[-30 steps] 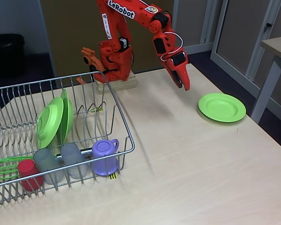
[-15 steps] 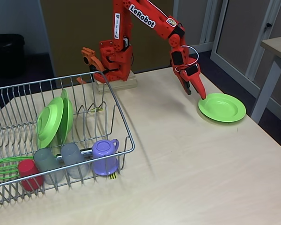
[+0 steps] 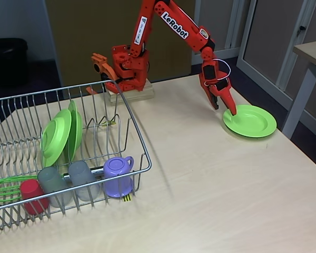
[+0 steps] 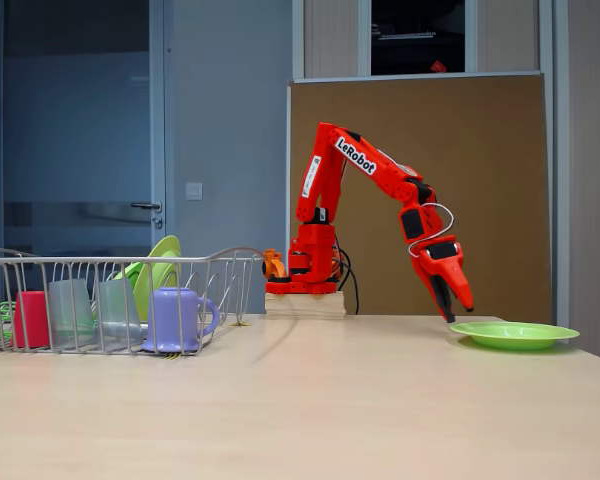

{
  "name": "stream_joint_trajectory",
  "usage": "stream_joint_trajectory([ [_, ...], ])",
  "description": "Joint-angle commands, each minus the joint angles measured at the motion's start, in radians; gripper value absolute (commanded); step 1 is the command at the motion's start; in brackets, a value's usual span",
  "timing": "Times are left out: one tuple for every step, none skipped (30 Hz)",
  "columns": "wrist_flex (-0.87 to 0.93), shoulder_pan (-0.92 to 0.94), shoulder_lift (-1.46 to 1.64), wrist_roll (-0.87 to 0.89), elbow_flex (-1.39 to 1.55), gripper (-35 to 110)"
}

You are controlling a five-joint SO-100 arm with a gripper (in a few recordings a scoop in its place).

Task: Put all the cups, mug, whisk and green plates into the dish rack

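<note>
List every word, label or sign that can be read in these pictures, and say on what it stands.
"LeRobot": black letters on a white sticker on the red arm's upper link, readable in both fixed views.
White sticker on the arm's lower link: print too small to read.
Yellow-black striped tag on the dish rack's front edge: stripes, no text.

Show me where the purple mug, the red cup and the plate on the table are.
purple mug (image 3: 118, 176), a fixed view, on its side wall
red cup (image 3: 32, 193), a fixed view, on its body
plate on the table (image 3: 251, 121), a fixed view, on its flat centre
</note>
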Motion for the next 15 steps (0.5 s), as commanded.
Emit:
stream_joint_trajectory([
  [-0.020,-0.015,0.002,-0.115,-0.051,41],
  [-0.017,-0.015,-0.005,-0.143,-0.063,41],
  [-0.014,-0.014,-0.014,-0.176,-0.077,40],
  [-0.014,-0.012,-0.025,-0.201,-0.089,40],
  [-0.015,-0.011,-0.043,-0.209,-0.100,40],
  [-0.015,-0.009,-0.064,-0.216,-0.112,40],
  [-0.023,-0.008,-0.087,-0.218,-0.123,40],
  [-0.040,-0.005,-0.114,-0.218,-0.130,39],
  [-0.066,-0.002,-0.140,-0.218,-0.138,38],
  [-0.091,0.003,-0.172,-0.218,-0.147,38],
  [-0.115,0.006,-0.204,-0.219,-0.156,37],
  [-0.138,0.011,-0.236,-0.215,-0.167,36],
  [-0.161,0.017,-0.267,-0.213,-0.176,35],
  [-0.175,0.021,-0.298,-0.192,-0.189,30],
  [-0.198,0.028,-0.318,-0.169,-0.189,23],
])
